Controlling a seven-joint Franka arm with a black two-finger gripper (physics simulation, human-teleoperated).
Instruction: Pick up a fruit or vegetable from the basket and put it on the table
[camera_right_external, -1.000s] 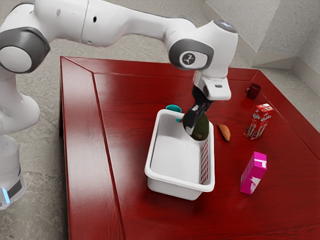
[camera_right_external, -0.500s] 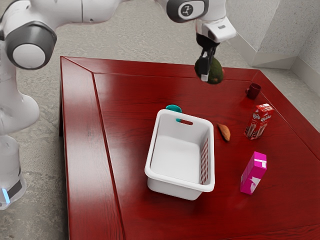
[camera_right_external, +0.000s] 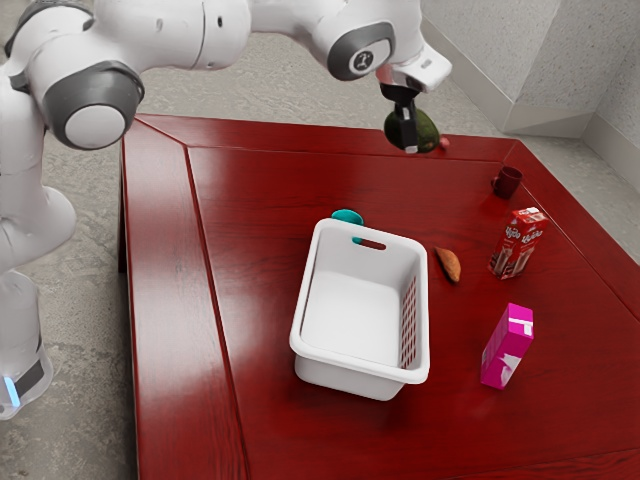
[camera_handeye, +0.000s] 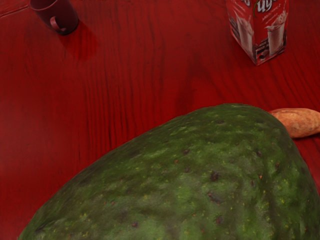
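Avocado (camera_right_external: 426, 133) is up off the bench (camera_right_external: 250, 200), pinched btwn the 2 fingers of the end effector (camera_right_external: 412, 142), seen against the bench's far edge. White basket (camera_right_external: 340, 377) sits nearer, w/ teal cup (camera_right_external: 347, 215) just past its far end. Toward the exterior view's right: sweet potato (camera_right_external: 449, 266) lying near the basket, then 2 upright cartons, pink carton (camera_right_external: 506, 348) near & choc. milk carton (camera_right_external: 515, 245) farther back, w/ dark red mug (camera_right_external: 508, 182) beyond.

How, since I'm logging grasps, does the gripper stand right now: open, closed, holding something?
Gripper: closed on the dark green avocado, holding it up in the air.
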